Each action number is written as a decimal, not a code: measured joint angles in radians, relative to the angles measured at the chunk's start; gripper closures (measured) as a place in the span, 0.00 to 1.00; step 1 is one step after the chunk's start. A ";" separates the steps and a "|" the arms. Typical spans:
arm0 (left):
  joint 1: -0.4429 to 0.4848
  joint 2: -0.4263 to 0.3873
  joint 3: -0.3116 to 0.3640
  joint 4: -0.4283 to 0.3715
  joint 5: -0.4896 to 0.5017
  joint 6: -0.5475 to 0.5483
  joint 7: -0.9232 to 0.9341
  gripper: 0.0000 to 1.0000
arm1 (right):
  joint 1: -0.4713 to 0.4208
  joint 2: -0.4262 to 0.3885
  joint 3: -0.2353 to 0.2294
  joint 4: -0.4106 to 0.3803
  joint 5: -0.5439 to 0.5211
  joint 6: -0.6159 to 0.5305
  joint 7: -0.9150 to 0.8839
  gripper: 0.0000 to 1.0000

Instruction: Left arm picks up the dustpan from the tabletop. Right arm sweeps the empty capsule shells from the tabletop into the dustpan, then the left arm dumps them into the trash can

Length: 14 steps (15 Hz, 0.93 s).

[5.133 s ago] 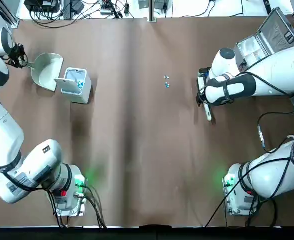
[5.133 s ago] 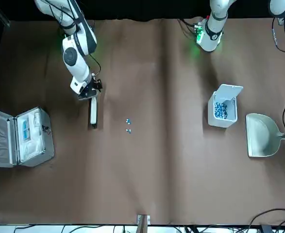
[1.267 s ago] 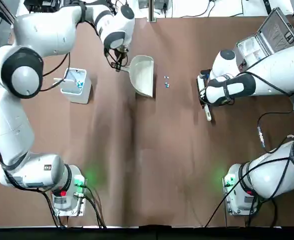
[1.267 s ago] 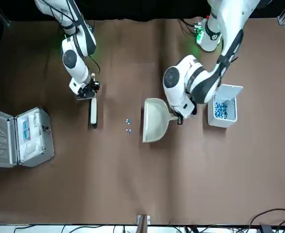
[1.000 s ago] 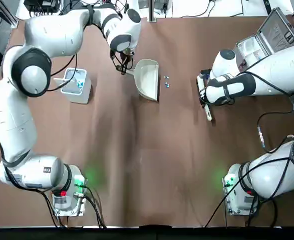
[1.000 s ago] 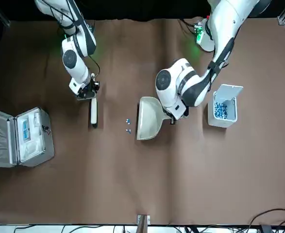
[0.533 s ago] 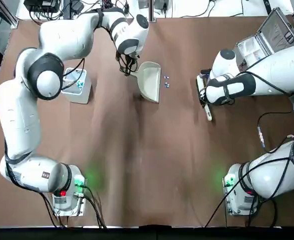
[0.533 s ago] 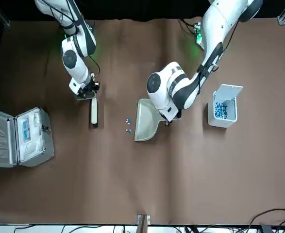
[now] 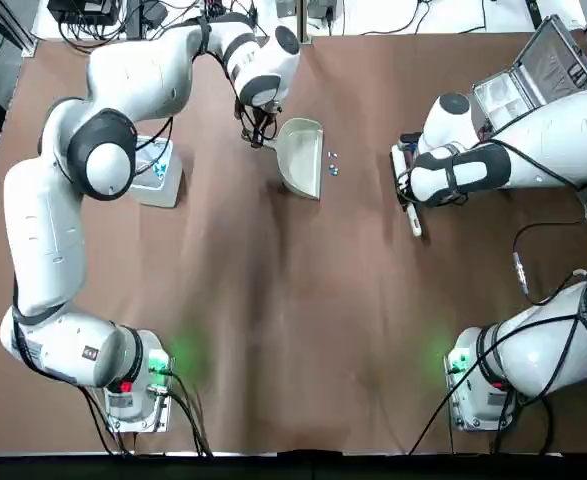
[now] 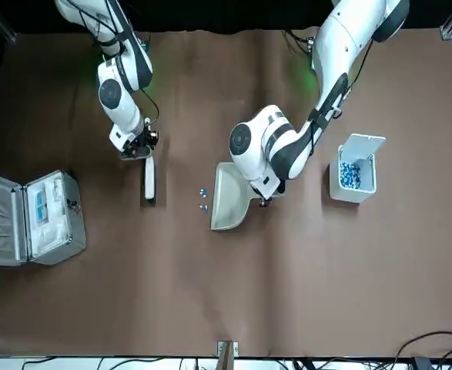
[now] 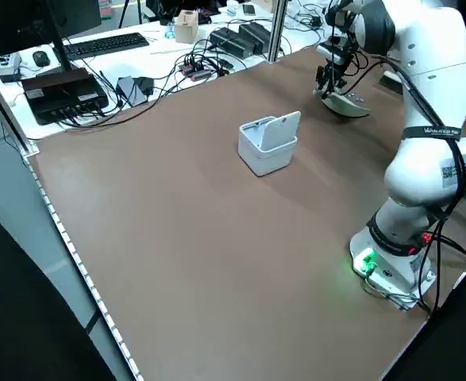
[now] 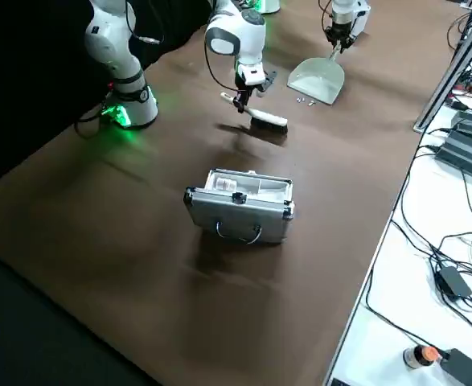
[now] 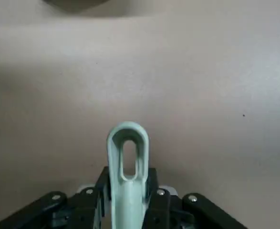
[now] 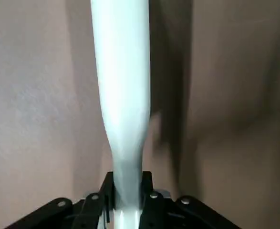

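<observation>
Brown covering spreads over the desk [image 9: 273, 400], its far edge backed by cables. Near the middle of that edge, the empty capsule shells [image 9: 333, 170] lie just beside the dustpan's open mouth, between the dustpan [image 10: 230, 202] and the brush [image 10: 149, 179]. From the right hand [image 14: 127, 198], closed on the brush handle toward the desk's right edge, they lie leftward, so the sweep should run left. The left hand [image 13: 128, 195] reaches in from the left, angled down, clamping the dustpan's handle.

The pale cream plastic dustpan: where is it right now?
In the top view, the pale cream plastic dustpan is just left of the tiny teal capsule shells, its handle held by the left end effector.
</observation>
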 joint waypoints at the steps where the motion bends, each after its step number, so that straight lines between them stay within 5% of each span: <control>1: -0.003 0.003 0.003 0.004 0.000 -0.001 0.000 0.67 | -0.001 0.000 0.000 0.007 0.000 -0.001 0.005 0.74; 8: -0.043 0.012 0.039 0.026 0.000 -0.010 -0.010 0.67 | -0.008 0.015 0.001 0.210 -0.001 -0.199 0.117 0.74; 14: -0.098 0.036 0.105 0.072 0.000 -0.011 -0.023 0.67 | 0.089 0.195 0.011 0.403 -0.004 -0.252 0.352 0.74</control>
